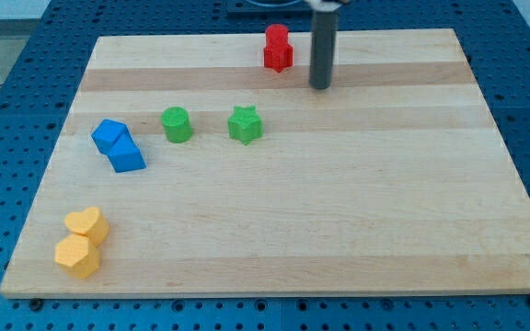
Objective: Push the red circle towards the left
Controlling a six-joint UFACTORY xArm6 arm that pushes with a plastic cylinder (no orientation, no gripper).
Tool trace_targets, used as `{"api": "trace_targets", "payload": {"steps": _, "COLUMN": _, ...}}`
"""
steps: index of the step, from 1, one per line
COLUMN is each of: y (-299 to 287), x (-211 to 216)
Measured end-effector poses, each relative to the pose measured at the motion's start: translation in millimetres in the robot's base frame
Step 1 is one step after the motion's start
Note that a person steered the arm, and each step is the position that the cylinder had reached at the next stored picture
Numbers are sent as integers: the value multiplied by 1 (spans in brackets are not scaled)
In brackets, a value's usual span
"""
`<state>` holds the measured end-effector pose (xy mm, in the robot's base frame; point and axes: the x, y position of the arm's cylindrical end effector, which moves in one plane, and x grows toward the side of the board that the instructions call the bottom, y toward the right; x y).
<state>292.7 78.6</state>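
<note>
Two red blocks stand touching at the view's top centre: the upper one looks like the red circle (276, 37), and a red block of a shape I cannot make out (279, 58) sits just below it. My tip (320, 86) rests on the board to the right of and slightly below the red pair. A small gap separates it from them, and it touches no block.
A green circle (177, 124) and a green star (245, 124) sit left of centre. Two blue blocks (109, 135) (127, 154) touch at the left. Two yellow blocks (86, 224) (77, 256) touch at the bottom left. The wooden board's top edge (385, 35) is close behind the red blocks.
</note>
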Motion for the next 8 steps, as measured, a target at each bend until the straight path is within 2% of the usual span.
{"api": "trace_targets", "payload": {"steps": 2, "y": -57, "x": -79}}
{"api": "trace_targets", "payload": {"steps": 4, "y": -89, "x": -82}}
{"api": "trace_targets", "payload": {"steps": 5, "y": -72, "x": -95}}
{"api": "trace_targets", "payload": {"steps": 7, "y": -153, "x": -101}}
{"api": "trace_targets", "payload": {"steps": 8, "y": -163, "x": -91}}
